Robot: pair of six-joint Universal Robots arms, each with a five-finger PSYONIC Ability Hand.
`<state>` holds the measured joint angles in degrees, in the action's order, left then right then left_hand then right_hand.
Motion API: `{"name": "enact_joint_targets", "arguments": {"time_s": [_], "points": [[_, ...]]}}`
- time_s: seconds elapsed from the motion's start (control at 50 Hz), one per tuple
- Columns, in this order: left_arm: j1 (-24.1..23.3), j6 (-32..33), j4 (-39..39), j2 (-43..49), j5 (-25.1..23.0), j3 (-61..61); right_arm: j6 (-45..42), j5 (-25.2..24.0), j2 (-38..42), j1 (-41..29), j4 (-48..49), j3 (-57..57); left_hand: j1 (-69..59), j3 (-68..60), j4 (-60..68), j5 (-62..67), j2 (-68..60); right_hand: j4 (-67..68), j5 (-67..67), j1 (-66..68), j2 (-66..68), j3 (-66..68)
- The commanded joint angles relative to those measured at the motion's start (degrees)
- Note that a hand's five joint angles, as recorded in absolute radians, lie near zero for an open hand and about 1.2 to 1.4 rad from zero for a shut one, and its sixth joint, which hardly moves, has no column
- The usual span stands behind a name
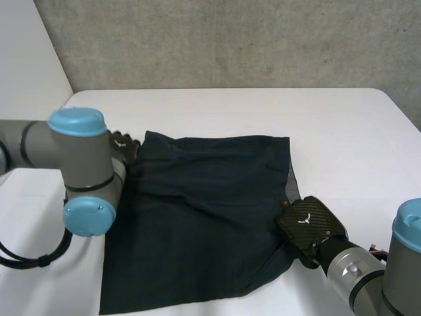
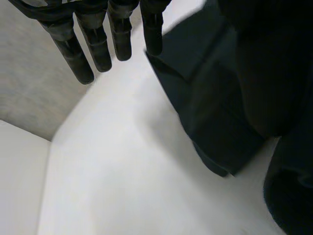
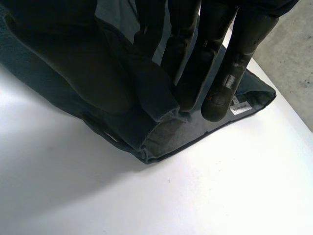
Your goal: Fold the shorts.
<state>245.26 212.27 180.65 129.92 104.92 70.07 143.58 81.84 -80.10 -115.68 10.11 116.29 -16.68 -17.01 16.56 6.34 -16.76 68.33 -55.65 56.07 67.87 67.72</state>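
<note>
My left robot hand [image 1: 122,146]: fingers straight, holding nothing, at the far left corner of the dark navy fabric shorts [image 1: 197,217]. Shorts: flat on the white bench [image 1: 342,131], between both hands. My right robot hand [image 1: 309,227]: thumb and fingers pinching the near right corner. Fold likely runs toward the far edge from there.

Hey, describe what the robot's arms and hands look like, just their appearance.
The left arm and right arm are thick grey tubes with round light-blue caps; a silver cuff ends the right one. The left hand and right hand are black, each back bearing a small white mark, the right's looking woven. Their fingers are dark, segmented rods.
</note>
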Motion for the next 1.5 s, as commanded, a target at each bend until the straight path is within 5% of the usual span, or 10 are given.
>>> {"name": "enact_joint_targets", "arguments": {"time_s": [0.02, 0.34, 0.7, 0.78, 0.82, 0.84, 0.98, 1.24, 1.32, 1.5], "points": [[0.14, -6.33, -0.30, -13.01, -0.85, 7.52, 1.17, -0.11, -0.05, 0.28, 0.52, -0.27, -0.60, -0.27, 0.72, 0.93, -0.52, 11.67, -14.35, 23.93, 12.13, 12.28], [-3.11, -9.68, -0.83, -41.14, -10.52, 43.54, 18.83, -0.63, 0.21, 4.85, 0.70, -4.40, -1.95, -1.62, 2.07, 2.28, -1.86, 11.67, -14.35, 23.93, 12.13, 12.28], [-5.32, -17.15, -1.01, -36.51, -10.35, 49.90, 23.15, -1.69, 4.52, 6.70, 0.35, -6.34, -1.94, -1.62, 2.06, 2.28, -1.86, 11.67, -14.35, 23.93, 12.13, 12.28], [-5.23, -16.62, 5.75, -29.74, -8.25, 49.28, 23.15, -1.69, 4.52, 6.61, 0.61, -5.90, -17.71, -17.38, 17.83, 18.04, -17.62, 11.67, -14.35, 23.93, 12.13, 12.28], [-5.14, -16.45, 8.57, -25.96, -5.17, 48.49, 23.15, -1.78, 4.52, 6.61, 0.61, -5.72, -47.23, -46.90, 47.34, 47.56, -47.14, 11.67, -14.35, 23.93, 12.13, 12.28], [-5.14, -16.36, 9.18, -25.07, -4.29, 48.14, 22.97, -1.78, 4.43, 6.61, 0.52, -5.72, -61.69, -61.36, 61.80, 62.02, -61.60, 11.67, -14.35, 23.93, 12.13, 12.28], [-7.25, -12.32, 5.59, -31.81, -0.42, 47.00, 16.13, -1.77, 0.49, 6.34, -3.77, -6.33, -63.32, -62.99, 63.44, 63.66, -63.24, 11.67, -14.35, 23.93, 12.13, 12.28], [-7.34, -3.79, -13.03, -49.15, -8.49, 47.17, -16.90, -4.41, -9.10, 7.31, -44.09, -7.74, -63.32, -62.99, 63.44, 63.66, -63.24, 11.67, -14.35, 23.93, 12.13, 12.28], [-6.98, -3.62, -16.12, -48.27, -10.43, 46.47, -18.34, -5.90, -10.42, 9.68, -42.56, -9.75, -63.32, -62.99, 63.44, 63.66, -63.24, 11.67, -14.35, 23.93, 12.13, 12.28], [-5.84, -3.62, -3.23, -33.62, -10.26, 34.72, -6.04, -5.30, 0.02, 10.21, -31.22, -18.89, -63.32, -62.99, 63.44, 63.66, -63.24, 11.67, -14.35, 23.93, 12.13, 12.28]]}}
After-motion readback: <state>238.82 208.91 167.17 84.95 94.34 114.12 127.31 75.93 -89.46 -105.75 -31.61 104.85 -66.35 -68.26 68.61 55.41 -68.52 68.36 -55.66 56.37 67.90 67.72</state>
